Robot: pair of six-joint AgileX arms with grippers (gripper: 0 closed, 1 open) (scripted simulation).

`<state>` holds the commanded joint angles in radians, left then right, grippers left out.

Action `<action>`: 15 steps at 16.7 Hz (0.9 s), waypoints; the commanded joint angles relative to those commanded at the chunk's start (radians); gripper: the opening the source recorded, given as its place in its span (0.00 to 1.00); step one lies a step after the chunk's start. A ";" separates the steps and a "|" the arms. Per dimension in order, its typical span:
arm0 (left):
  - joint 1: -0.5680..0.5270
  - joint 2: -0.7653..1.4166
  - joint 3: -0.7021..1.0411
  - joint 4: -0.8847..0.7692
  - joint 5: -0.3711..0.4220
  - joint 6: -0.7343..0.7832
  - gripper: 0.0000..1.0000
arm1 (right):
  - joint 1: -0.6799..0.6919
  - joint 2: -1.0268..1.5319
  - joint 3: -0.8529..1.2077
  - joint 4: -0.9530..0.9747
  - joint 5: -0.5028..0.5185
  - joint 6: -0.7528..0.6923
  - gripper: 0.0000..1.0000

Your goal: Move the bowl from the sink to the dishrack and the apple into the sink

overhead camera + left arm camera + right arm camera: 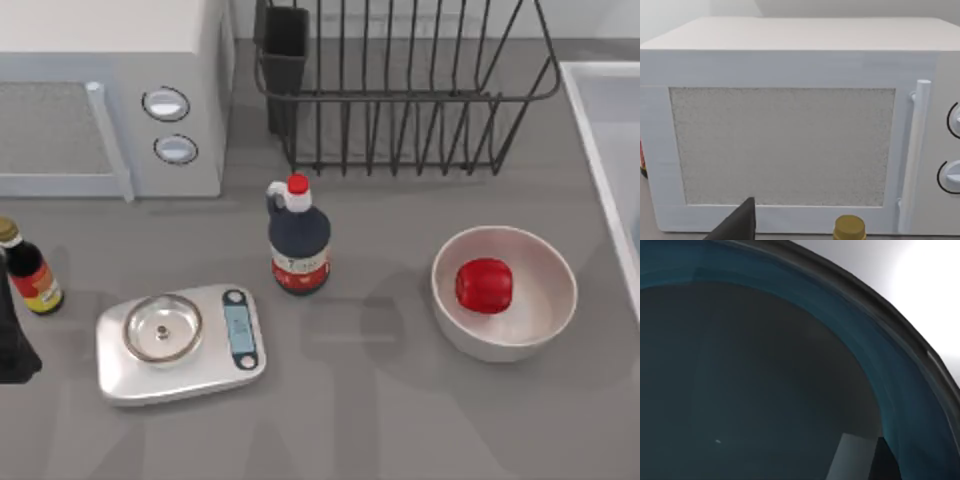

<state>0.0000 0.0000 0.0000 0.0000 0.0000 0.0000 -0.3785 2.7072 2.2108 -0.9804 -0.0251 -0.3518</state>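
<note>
Two jobs remain undone: the round teal-blue bowl (765, 365) looms under the right wrist camera, apparently in the pale rectangular sink (600, 110), while the glossy red apple (484, 285) waits in a plain white bowl (545, 320); neither gripper's state can be told

Part of the left arm's hand (12, 335) appears at about nine o'clock in the top view: a matte black, angular block with flat faces. In the left wrist view, one black finger (740, 222) rises as a plain pointed wedge, without visible cables, screws or markings.
</note>
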 joint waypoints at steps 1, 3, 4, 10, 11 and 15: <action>0.000 0.000 0.000 0.000 0.000 0.000 1.00 | 0.000 0.000 0.000 0.000 0.000 0.000 0.00; 0.000 0.000 0.000 0.000 0.000 0.000 1.00 | 0.000 0.000 0.000 0.000 0.000 0.000 0.00; 0.000 0.000 0.000 0.000 0.000 0.000 1.00 | 0.000 0.000 0.000 0.000 0.000 0.000 0.00; 0.000 0.000 0.000 0.000 0.000 0.000 1.00 | -0.011 -0.040 -0.019 -0.017 -0.002 -0.012 0.00; 0.000 0.000 0.000 0.000 0.000 0.000 1.00 | -0.023 -0.071 -0.034 -0.034 -0.004 -0.024 0.00; 0.000 0.000 0.000 0.000 0.000 0.000 1.00 | -0.100 -0.286 -0.143 -0.150 -0.013 -0.107 0.00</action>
<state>0.0000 0.0000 0.0000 0.0000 0.0000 0.0000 -0.4783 2.4207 2.0680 -1.1308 -0.0382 -0.4586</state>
